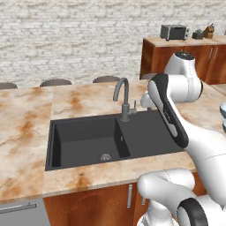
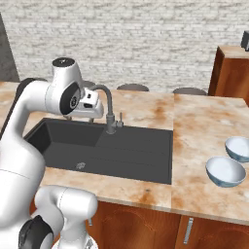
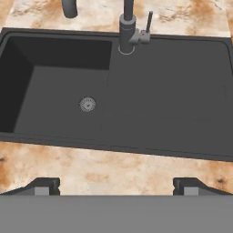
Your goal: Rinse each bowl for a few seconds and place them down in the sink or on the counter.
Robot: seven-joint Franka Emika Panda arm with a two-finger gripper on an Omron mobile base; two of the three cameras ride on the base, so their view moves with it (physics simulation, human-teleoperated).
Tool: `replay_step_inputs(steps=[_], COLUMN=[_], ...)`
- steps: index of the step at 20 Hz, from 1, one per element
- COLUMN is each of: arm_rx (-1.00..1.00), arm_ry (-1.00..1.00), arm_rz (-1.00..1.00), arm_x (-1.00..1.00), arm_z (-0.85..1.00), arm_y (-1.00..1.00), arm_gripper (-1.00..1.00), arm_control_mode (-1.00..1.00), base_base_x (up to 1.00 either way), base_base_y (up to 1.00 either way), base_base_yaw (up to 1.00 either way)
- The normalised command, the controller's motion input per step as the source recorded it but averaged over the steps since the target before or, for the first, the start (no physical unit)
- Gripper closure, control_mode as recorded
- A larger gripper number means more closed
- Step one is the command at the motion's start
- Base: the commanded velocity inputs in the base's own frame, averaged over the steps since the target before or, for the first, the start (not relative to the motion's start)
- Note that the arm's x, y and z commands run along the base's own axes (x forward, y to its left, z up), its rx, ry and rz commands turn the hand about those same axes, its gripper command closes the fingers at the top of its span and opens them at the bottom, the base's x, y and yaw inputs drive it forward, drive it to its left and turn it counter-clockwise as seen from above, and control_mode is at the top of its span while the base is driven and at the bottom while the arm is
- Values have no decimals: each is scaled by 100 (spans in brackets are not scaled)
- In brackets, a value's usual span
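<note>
Black sink (image 3: 168, 91) lies under the empty gripper (image 3: 116, 186), whose fingers stand wide apart above the front counter (image 2: 204, 121) edge. Two bowls (image 2: 225, 171) sit upright on the counter, to the right of the sink, close together. From the left, the picture's right edge cuts them off almost completely.

The black sink (image 2: 121, 151) sits at the picture's centre, sunk into the marbled counter (image 2: 204, 126), its deep basin toward 9 o'clock and the flat drainboard toward 3 o'clock. The grey gooseneck faucet (image 2: 109, 109) rises at the sink's 12 o'clock edge. 2 bowls (image 2: 225, 171) (image 2: 238, 148) stand upright on the counter at 4 o'clock, close together, well right of the sink. The white arm (image 2: 63, 95) curves up at 9 o'clock beside the faucet.
</note>
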Motion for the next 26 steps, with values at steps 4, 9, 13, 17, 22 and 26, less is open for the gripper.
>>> replay_step_inputs(steps=[4,9,13,17,22,26], arm_rx=[0,0,0,0,0,0], arm_ry=[0,0,0,0,0,0], arm_rz=[0,-1,-2,0,0,0], arm_x=[-24,-23,-24,0,0,0], arm_z=[5,7,7,0,0,0], arm_y=[-3,0,1,0,0,0], arm_gripper=[-100,-100,-100,-100,-100,-100], arm_control_mode=[-100,-100,-100,100,100,100], base_base_x=[0,0,0,-12,0,3], base_base_y=[0,0,0,-15,-32,-34], base_base_yaw=[0,0,0,-1,0,0])
